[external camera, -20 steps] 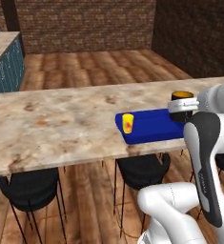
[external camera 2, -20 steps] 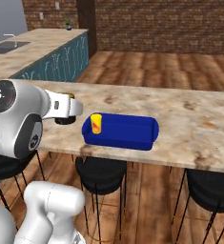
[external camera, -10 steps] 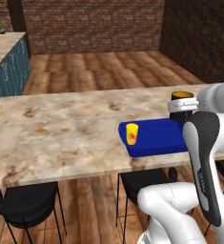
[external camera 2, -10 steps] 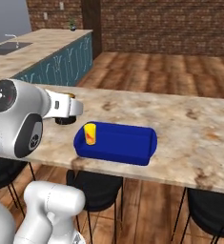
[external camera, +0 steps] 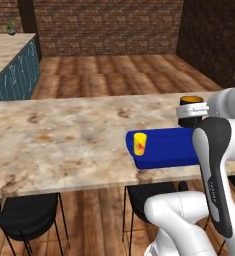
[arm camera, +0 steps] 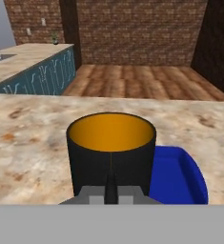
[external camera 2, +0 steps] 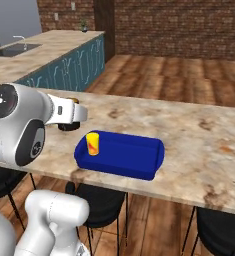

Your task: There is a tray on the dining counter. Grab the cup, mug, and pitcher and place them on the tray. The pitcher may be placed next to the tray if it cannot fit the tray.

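Note:
My gripper (arm camera: 111, 190) is shut on the handle of the black mug (arm camera: 111, 152), whose orange inside faces up. The mug (external camera 2: 68, 126) hangs or rests just left of the blue tray (external camera 2: 139, 165); I cannot tell whether it touches the stone. From the left base view the mug (external camera: 191, 101) is behind the tray (external camera: 169, 150), with the white hand over it. The yellow cup (external camera: 139, 144) with its red mark stands upright at the tray's left end, also the cup (external camera 2: 92, 144). The tray lies on the dining counter (external camera: 64, 140). The pitcher is out of view.
Black bar stools (external camera: 24, 215) (external camera 2: 224, 230) stand under the counter's near edge. A second counter with teal cabinets and a sink (external camera 2: 19, 47) runs along the left. Marbled top stretches wide to the left of the tray (external camera: 49, 125) and to its right (external camera 2: 209, 145).
The whole picture has shifted, so the base has driven; the tray and cup now appear lower in the picture. The mug stays held in the shut gripper.

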Motion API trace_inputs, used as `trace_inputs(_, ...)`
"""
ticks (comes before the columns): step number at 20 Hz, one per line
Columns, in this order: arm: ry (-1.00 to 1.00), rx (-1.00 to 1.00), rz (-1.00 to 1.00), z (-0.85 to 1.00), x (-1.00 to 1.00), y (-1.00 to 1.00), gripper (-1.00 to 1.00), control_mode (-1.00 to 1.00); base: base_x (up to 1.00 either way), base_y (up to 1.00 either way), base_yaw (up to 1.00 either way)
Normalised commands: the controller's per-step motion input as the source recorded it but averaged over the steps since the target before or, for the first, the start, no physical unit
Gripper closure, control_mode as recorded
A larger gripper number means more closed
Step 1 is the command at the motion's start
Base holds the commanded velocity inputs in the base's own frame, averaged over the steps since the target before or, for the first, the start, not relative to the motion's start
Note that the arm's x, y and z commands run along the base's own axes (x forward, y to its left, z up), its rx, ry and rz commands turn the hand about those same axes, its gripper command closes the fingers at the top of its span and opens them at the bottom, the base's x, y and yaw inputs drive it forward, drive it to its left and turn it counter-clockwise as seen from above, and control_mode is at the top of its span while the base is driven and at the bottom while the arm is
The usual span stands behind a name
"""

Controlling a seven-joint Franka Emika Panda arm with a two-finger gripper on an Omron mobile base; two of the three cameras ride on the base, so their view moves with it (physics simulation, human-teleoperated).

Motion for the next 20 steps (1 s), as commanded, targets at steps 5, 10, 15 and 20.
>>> trace_inputs(5, 0.00, 0.00, 0.00, 0.00, 0.00, 0.00, 1.00, 1.00, 0.26, -0.45, 0.15)
trace_inputs(10, 0.00, 0.00, 0.00, 0.00, 0.00, 0.00, 1.00, 1.00, 0.13, -0.50, 0.20)
trace_inputs(15, 0.00, 0.01, 0.05, -0.08, 0.05, -0.14, 1.00, -1.00, 0.13, -0.44, 0.17)
trace_inputs(20, 0.00, 0.02, 0.34, -0.48, 0.40, -0.65, 1.00, -1.00, 0.00, 0.00, 0.00)
